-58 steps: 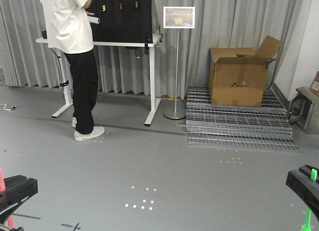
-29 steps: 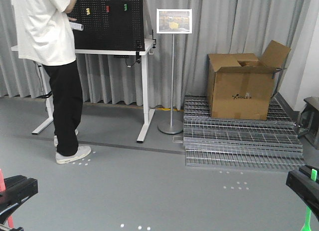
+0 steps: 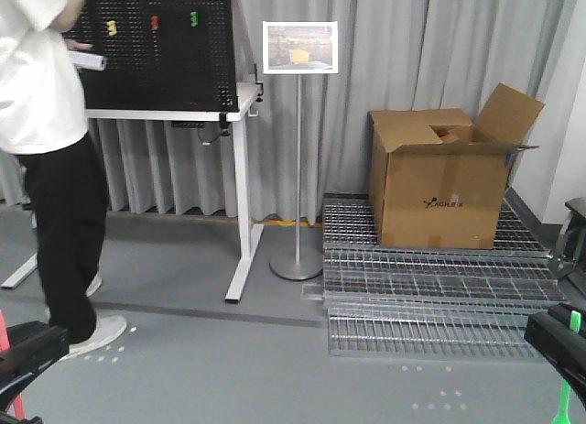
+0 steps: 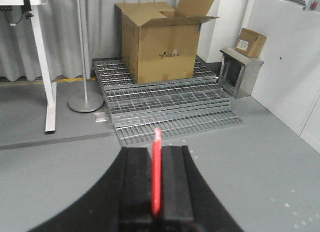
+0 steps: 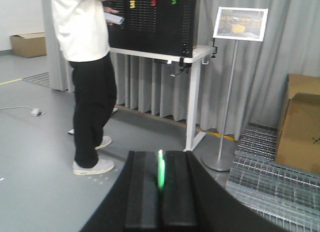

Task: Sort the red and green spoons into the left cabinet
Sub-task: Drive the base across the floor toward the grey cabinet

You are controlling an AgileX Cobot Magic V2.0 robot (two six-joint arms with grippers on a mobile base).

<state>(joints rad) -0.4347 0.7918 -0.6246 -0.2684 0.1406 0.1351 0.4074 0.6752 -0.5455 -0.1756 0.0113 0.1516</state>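
My left gripper point(image 4: 156, 153) is shut on the red spoon point(image 4: 156, 174), whose thin handle stands between the black pads and pokes out past them. In the front view that gripper point(image 3: 11, 355) sits at the bottom left corner, with the red spoon point(image 3: 17, 404) running through it. My right gripper point(image 5: 161, 154) is shut on the green spoon point(image 5: 161, 173) in the same way. It shows at the front view's bottom right point(image 3: 569, 346), with the green spoon point(image 3: 564, 401) hanging below it. The left cabinet is out of view.
A person point(image 3: 41, 122) in a white shirt stands at a white desk point(image 3: 240, 195) with a black pegboard point(image 3: 156, 48). A sign stand point(image 3: 298, 168) is beside it. A cardboard box point(image 3: 444, 181) sits on stacked metal grates point(image 3: 430, 287). A grey metal box point(image 4: 240, 71) stands by the right wall.
The whole scene has slid left and grown nearer in the front view; the person and desk are now at the left edge. Both grippers keep their spoons, unmoved in the frame.
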